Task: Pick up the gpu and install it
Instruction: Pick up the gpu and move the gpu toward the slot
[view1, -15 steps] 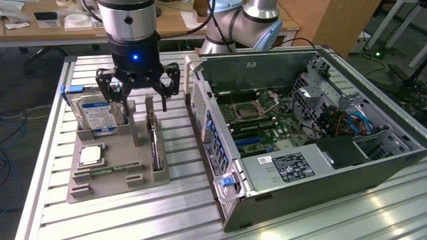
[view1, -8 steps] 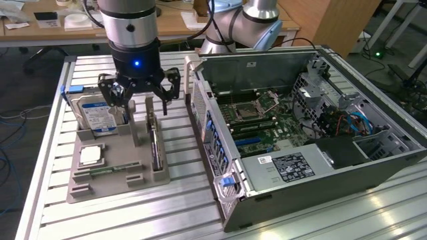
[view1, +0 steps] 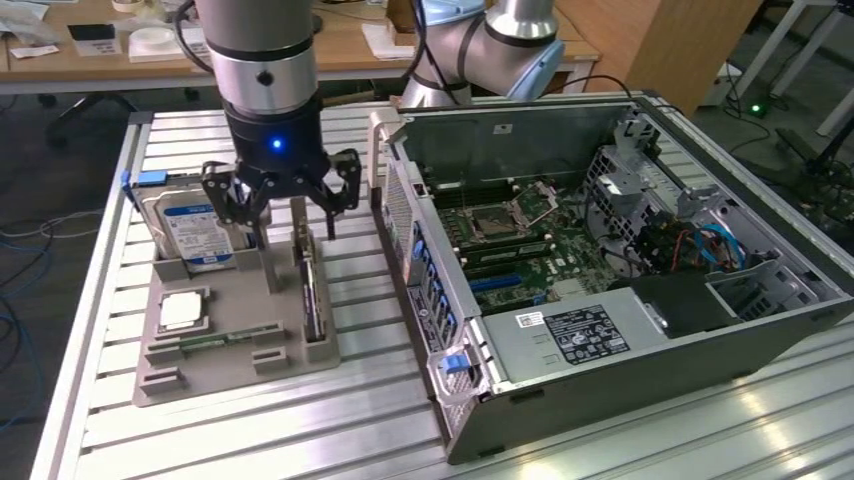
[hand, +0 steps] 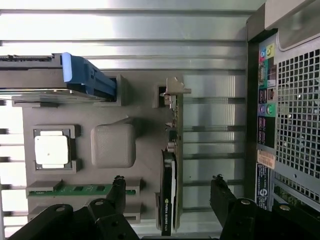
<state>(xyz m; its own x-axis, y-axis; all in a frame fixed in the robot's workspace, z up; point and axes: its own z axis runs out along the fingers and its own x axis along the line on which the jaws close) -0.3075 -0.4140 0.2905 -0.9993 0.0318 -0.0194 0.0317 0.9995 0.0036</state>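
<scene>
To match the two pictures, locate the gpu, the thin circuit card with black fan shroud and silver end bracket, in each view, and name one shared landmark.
Exterior view: the gpu stands on edge in the grey tray, at the exterior view's left, below the open gripper.
Wrist view: the gpu is seen edge-on, between the gripper's fingers.
Shared landmark: the square silver processor chip lying in that tray.
</scene>
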